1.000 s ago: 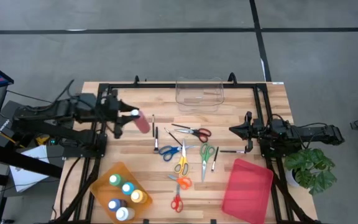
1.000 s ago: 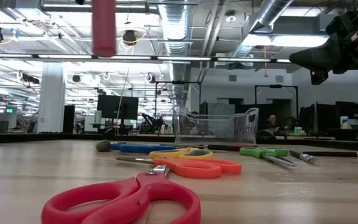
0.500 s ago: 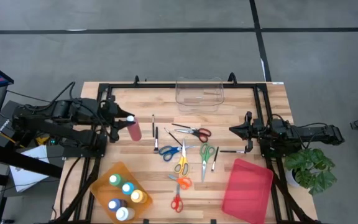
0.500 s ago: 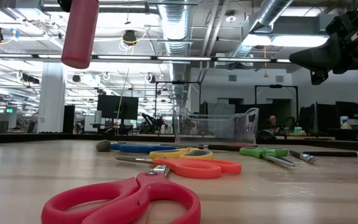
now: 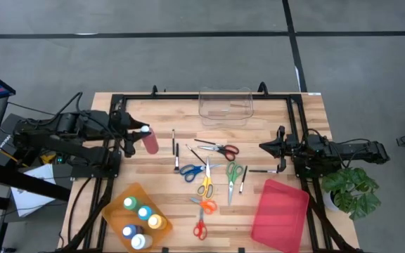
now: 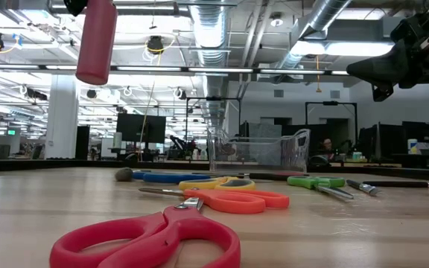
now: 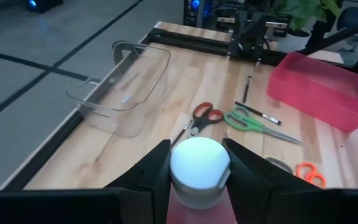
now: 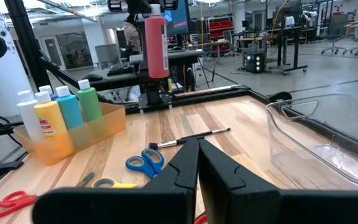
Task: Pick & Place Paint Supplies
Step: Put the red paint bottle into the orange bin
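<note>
Five paint bottles (image 5: 140,223) in orange bin (image 5: 111,204), left hand (image 5: 136,135) gripping red bottle (image 5: 150,141), right hand (image 5: 264,147) closed.

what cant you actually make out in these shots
- Left gripper: low view cuts it off at the top edge; only the hanging red bottle shows.
- Orange bin: the high view's fifth bottle is hidden behind the others in the right wrist view.
- Brushes: high view, too thin to see bristle ends.

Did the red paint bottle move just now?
Yes. The red paint bottle in the left claw swung toward the table's left edge, away from the brushes.
</note>
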Motion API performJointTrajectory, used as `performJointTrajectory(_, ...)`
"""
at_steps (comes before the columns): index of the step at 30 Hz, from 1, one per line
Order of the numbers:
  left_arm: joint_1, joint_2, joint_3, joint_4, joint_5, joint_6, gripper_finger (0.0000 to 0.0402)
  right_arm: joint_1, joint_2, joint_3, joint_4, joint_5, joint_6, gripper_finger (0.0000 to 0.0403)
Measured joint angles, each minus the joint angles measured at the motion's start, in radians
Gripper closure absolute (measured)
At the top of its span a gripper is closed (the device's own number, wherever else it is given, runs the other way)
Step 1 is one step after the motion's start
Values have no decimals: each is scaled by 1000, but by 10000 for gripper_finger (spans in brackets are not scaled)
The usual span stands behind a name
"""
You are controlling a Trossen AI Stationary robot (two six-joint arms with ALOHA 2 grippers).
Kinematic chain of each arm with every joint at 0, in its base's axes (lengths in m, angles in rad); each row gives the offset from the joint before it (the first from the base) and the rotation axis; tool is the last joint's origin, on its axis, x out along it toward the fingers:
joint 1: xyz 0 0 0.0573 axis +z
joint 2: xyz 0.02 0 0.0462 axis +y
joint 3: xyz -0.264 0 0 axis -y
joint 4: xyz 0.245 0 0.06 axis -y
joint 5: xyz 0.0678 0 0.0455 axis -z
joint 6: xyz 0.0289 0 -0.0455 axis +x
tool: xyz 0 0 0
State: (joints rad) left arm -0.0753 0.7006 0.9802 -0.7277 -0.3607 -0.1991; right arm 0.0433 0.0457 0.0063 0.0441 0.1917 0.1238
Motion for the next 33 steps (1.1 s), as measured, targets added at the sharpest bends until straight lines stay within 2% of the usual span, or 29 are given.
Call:
performJointTrajectory(6, 0, -1, 0, 2, 1, -11, 286, 0, 0, 0, 0, 0, 0, 395)
performJointTrajectory(24, 0, -1, 0, 32, 4, 88, 286, 0, 0, 0, 0, 0, 0, 395)
performJointTrajectory(28, 0, -15, 1, 28, 55, 85, 280, 0, 0, 0, 0, 0, 0, 395)
performJointTrajectory(33, 0, -48, 1, 16, 56, 84, 286, 0, 0, 0, 0, 0, 0, 395)
